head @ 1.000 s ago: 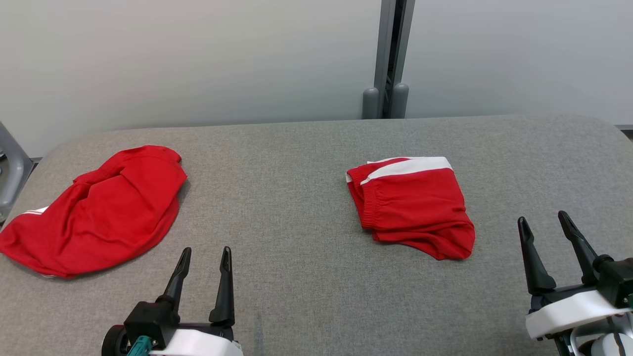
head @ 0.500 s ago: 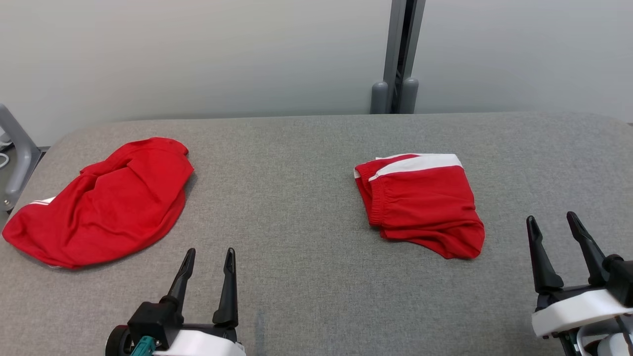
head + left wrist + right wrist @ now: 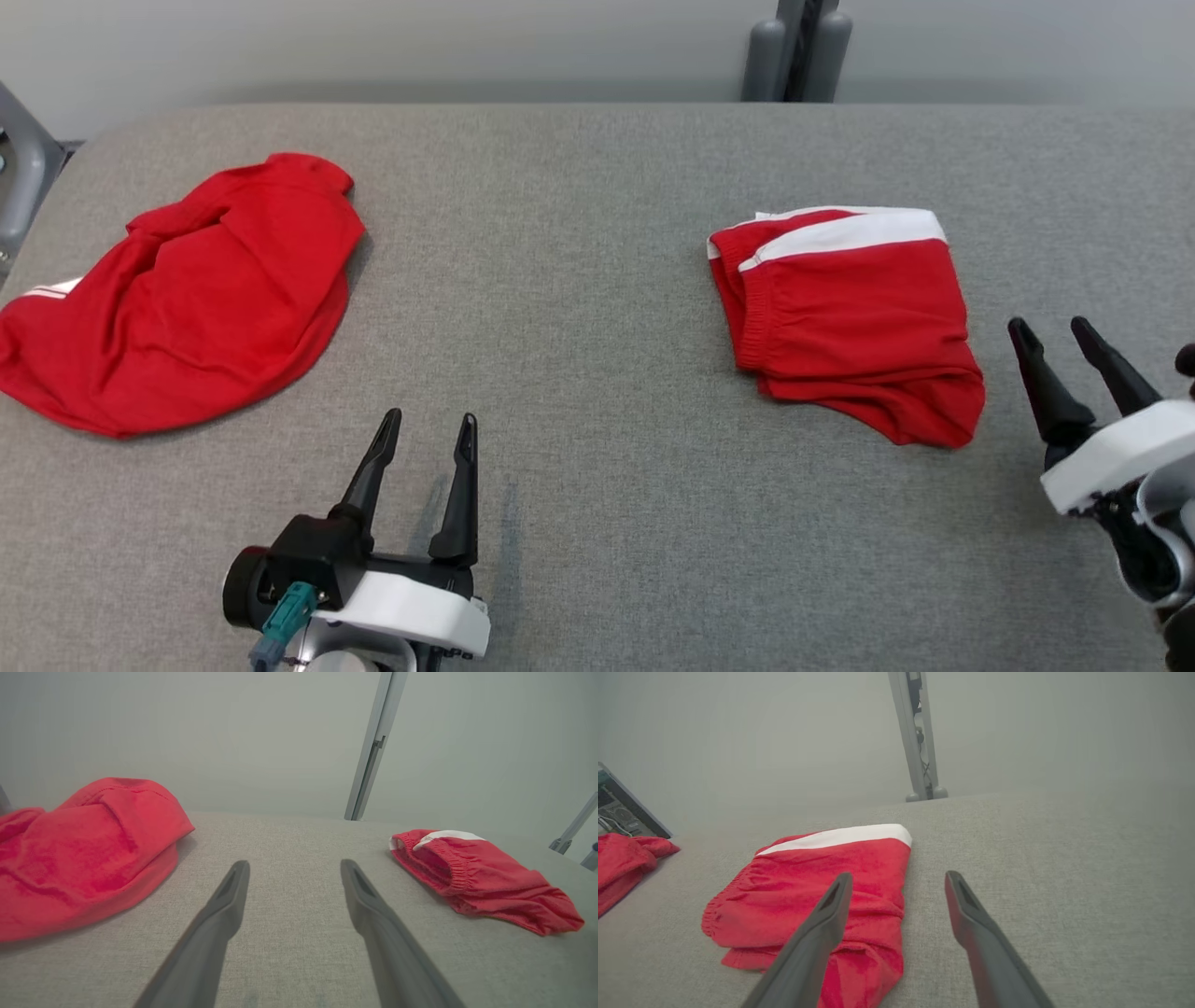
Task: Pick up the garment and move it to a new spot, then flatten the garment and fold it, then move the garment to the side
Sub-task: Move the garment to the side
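Two red garments lie on the grey padded table [image 3: 579, 280]. A crumpled red garment [image 3: 187, 299] [image 3: 84, 854] [image 3: 621, 858] lies spread at the far left. A folded red garment [image 3: 850, 317] [image 3: 481, 882] [image 3: 822, 882] with a white band and an elastic waist sits right of centre. My left gripper [image 3: 429, 418] [image 3: 294, 863] is open over bare table near the front, between the two garments. The right gripper [image 3: 1049, 324] [image 3: 899, 874] is open just right of the folded garment, its left finger over the cloth's edge in the right wrist view.
A grey post [image 3: 794, 47] [image 3: 369, 751] [image 3: 917, 737] rises behind the table's far edge against a pale wall. A grey metal bracket [image 3: 19, 168] stands past the table's left corner. Bare table runs between the garments and along the front.
The head camera has tilted down, so the table's far edge sits higher in the picture. The right gripper has come forward beside the folded garment. Both grippers stay open.
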`<state>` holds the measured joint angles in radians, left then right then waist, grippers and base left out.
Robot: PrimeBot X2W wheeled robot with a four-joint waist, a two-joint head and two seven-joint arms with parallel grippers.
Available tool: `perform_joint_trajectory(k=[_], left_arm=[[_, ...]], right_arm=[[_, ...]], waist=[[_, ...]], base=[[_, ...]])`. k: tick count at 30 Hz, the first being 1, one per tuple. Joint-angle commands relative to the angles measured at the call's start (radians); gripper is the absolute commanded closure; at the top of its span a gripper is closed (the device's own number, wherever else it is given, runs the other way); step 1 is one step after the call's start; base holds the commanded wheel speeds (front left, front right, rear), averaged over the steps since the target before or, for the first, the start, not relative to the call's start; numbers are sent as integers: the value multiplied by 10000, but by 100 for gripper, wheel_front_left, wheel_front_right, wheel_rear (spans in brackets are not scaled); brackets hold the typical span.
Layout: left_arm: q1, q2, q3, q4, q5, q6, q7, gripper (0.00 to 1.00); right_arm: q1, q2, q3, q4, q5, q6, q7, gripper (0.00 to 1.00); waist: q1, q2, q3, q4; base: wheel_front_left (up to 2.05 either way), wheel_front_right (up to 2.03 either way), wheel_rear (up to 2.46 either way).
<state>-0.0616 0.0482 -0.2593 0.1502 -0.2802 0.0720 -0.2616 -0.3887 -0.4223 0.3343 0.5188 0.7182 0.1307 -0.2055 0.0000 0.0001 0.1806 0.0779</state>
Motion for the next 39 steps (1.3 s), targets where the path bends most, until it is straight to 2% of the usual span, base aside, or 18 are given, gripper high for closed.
perform_joint_trajectory(k=[1,4,5,9,14,21,25,26,27,28,34,39], left_arm=[[-302,42,-41,5,62,-34,-28,0],[-507,43,-126,5,86,-72,-28,0],[-507,43,-126,5,86,-72,-28,0],[-758,40,-200,-30,34,-61,-28,0],[-967,40,-352,-69,72,-12,-28,0],[-1153,40,-472,-114,131,49,-28,0],[-1146,40,-495,-128,176,70,-29,0],[-1136,42,-507,-134,188,75,-29,0],[-1123,40,-521,-143,203,84,-29,0],[-1092,40,-560,-134,231,81,-29,0],[-1153,39,-783,-140,731,-81,-29,0],[-1447,42,-1018,-271,936,-159,-29,0]], right_arm=[[-502,-444,516,72,1053,1,434,0],[-1177,-1053,1323,79,2472,1,1189,0],[-1177,-1053,1323,79,2472,1,1189,0],[-1972,-1661,2092,232,3894,1,2158,0],[-2838,-2115,2912,382,4970,1,3058,0],[-3622,-2153,3713,933,5957,1,4045,0],[-3893,-2056,4000,838,6402,1,4119,0],[-3927,-2038,4083,820,6508,1,4199,22],[-3960,-2058,4182,779,6537,1,4255,67],[-4042,-2137,4434,655,6482,1,4142,100],[-4295,-2375,5162,418,6216,1,3490,100],[-4646,-3022,6158,146,5839,1,2922,100]], waist=[[0,-1,584,286],[0,-1,905,457],[0,-1,905,457],[0,-1,1298,666],[0,-1,1702,851],[0,-1,2008,1069],[0,-1,2061,1129],[0,-1,2065,1136],[0,-1,2067,1138],[0,-1,2057,1127],[0,-1,2009,872],[0,-1,2187,578]], base=[[0,0,0],[0,0,0],[0,0,0],[0,0,0],[0,0,0],[0,0,0],[0,0,0],[0,0,0],[0,0,0],[0,0,0],[0,0,0],[0,0,0]])
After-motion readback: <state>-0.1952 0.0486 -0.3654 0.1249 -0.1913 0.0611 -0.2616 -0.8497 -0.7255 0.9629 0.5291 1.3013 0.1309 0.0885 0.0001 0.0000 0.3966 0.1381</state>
